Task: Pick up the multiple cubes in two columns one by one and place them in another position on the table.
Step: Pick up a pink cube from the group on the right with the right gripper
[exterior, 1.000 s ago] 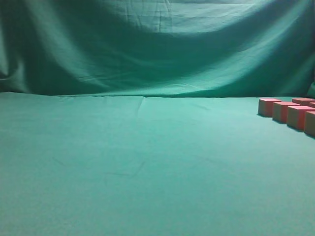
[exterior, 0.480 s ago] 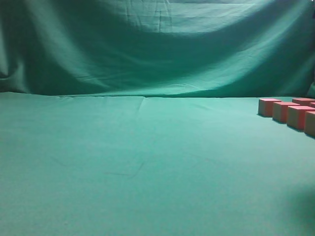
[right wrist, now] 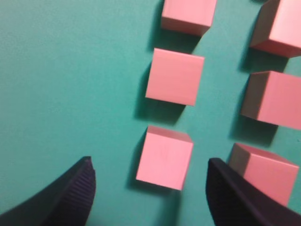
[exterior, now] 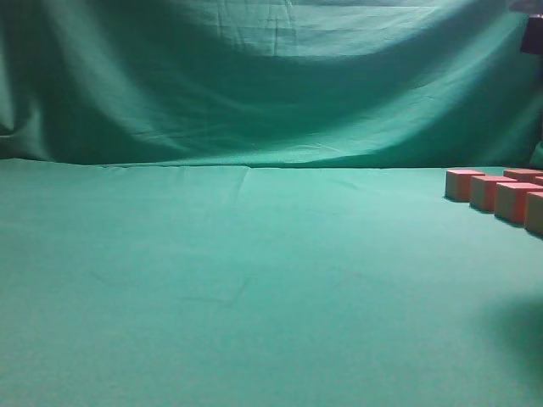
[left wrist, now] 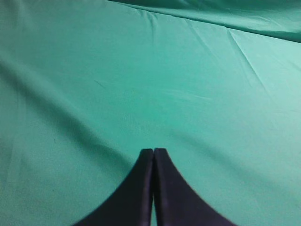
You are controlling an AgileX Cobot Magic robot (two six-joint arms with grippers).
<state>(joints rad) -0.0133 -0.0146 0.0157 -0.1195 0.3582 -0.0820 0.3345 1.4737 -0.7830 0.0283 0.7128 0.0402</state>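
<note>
Green cloth covers the table, lightly creased, and more of the same green cloth hangs wrinkled behind it as a backdrop. From the side the tabletop lies bare across the left and middle, and the cubes sit crowded at the far right edge of the picture, a short row running toward the viewer with a second row just behind it, partly cut off by the frame. A dark piece of an arm shows in the top right corner, and a soft shadow falls on the cloth at the lower right. The right wrist camera shows what the side view cannot: the cubes stand in two columns with a strip of cloth between them, each cube apart from its neighbours. The right gripper hangs above them with its black fingers spread wide, the nearest cube of the left-hand column lying between the tips, untouched. The left gripper shows only in its own camera, its fingers pressed together, holding nothing, over bare creased cloth well away from any cube.
</note>
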